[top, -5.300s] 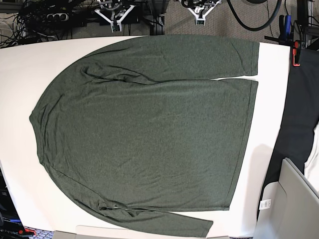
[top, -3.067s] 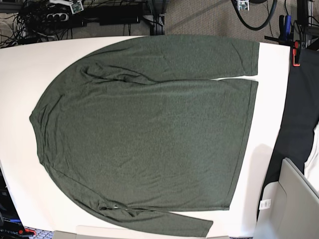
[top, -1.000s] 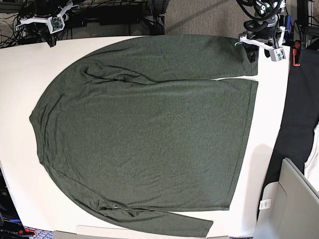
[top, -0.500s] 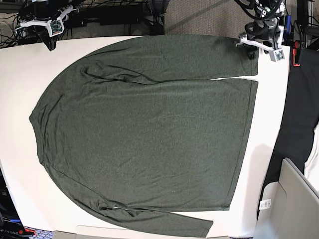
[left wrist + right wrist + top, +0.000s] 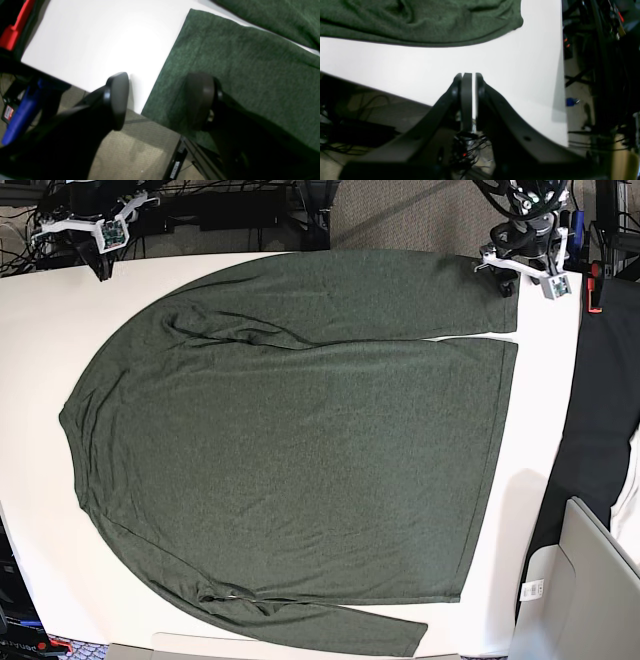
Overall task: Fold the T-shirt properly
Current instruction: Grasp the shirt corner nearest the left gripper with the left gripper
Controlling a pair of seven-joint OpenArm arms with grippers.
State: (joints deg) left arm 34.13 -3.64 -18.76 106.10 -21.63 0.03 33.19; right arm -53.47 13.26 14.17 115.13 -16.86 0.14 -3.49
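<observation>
Just one T-shirt (image 5: 290, 450); left claw (image 5: 160, 100) spread, right claw (image 5: 470, 85) pressed together.

The base camera is looking straight down on the white table (image 5: 40, 380); both wrist cameras are peering closely past their jaws at opposite far corners.

The T-shirt (image 5: 290, 450) is a dark olive green with a heathered, speckly knit look, no print anywhere. It sits on a plain white table (image 5: 40, 360). Both grippers have black fingers (image 5: 117, 100), and their mounts are white in the base view. There's a red clamp (image 5: 12, 32) and something blue (image 5: 20, 120), maybe a handle, it's blurry. Black cloth (image 5: 600, 410) on the side, tan speckled carpet (image 5: 140, 150) below.
</observation>
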